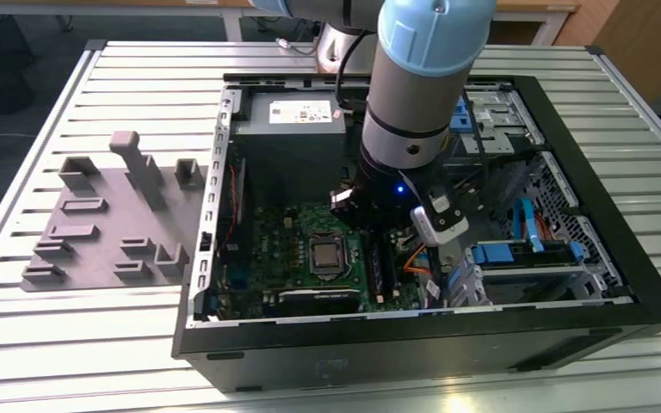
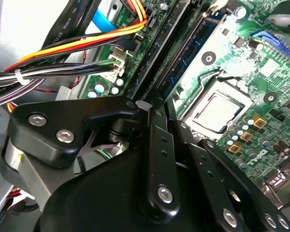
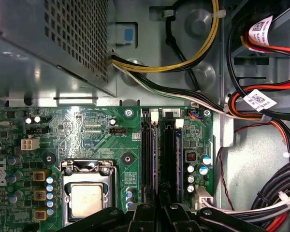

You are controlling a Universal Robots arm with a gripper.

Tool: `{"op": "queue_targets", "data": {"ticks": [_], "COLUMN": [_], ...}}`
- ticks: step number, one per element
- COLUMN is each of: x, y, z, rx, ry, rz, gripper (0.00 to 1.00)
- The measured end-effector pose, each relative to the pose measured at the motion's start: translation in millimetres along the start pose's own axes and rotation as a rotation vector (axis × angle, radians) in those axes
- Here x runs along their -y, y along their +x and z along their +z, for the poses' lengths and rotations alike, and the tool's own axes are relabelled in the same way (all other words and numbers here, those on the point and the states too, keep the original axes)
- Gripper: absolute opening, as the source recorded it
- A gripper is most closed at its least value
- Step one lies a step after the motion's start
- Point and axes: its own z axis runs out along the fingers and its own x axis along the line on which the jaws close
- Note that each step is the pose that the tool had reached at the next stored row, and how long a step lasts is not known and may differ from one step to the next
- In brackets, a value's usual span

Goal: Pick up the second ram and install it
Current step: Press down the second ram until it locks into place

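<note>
a: where was the second ram (image 3: 154, 159)?

b: it stood on edge in a slot of the motherboard (image 3: 87, 125), i judged, at three o'clock of the processor (image 1: 328, 255) in the exterior view. the gripper (image 3: 157, 212) hung right over the slots, probably to press it home.

a: and the jaws?

b: drawn together, most likely on the second ram. the first wrist view showed this. the exterior view showed the grey tray (image 1: 101, 232) at nine o'clock of the case (image 1: 423, 344), with no stick on it.
</note>
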Motion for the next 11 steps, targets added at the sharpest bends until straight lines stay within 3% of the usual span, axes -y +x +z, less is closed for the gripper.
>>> {"op": "queue_targets", "data": {"ticks": [11], "x": [0.0], "y": [0.0], "z": [3.3], "rx": [-0.0015], "ry": [0.0001], "rz": [0.000], "gripper": [0.15]}}
